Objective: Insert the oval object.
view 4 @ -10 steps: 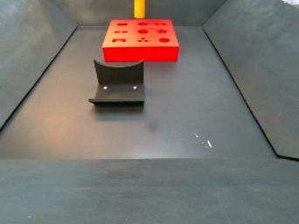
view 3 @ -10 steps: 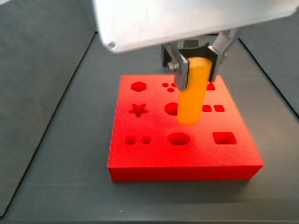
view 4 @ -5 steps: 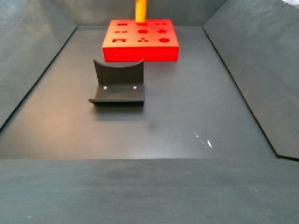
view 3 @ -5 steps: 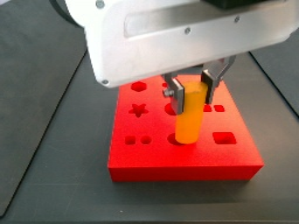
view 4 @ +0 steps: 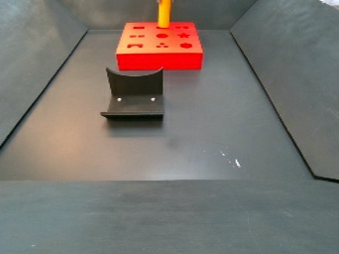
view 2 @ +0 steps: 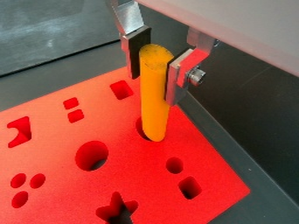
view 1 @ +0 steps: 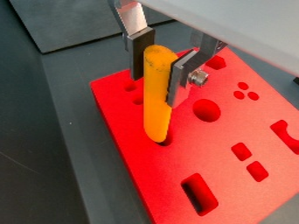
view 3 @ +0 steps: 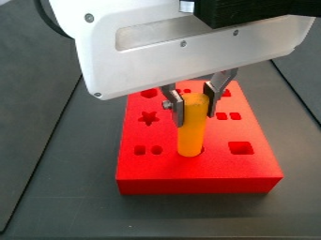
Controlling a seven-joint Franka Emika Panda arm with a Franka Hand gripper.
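Note:
The oval object (view 1: 156,96) is an orange-yellow peg held upright. Its lower end is just over a hole of the red block (view 1: 222,188). It also shows in a wrist view (view 2: 155,96) and in both side views (view 3: 191,131) (view 4: 165,14). My gripper (view 1: 163,63) is shut on the upper part of the peg, with its dark pads (view 2: 142,41) on either side. In a side view the gripper (view 3: 194,98) hangs over the middle of the red block (view 3: 201,173). The peg's tip is in sight over the hole.
The red block has several shaped holes: round (view 1: 207,109), rectangular (view 1: 198,192) and star (view 2: 114,208). The dark fixture (view 4: 133,94) stands on the grey floor in front of the red block (view 4: 159,50). Sloped bin walls (view 4: 40,89) bound the floor.
The gripper has moved down and towards the block's front with the peg. The peg's lower end now sits just over a hole of the red block.

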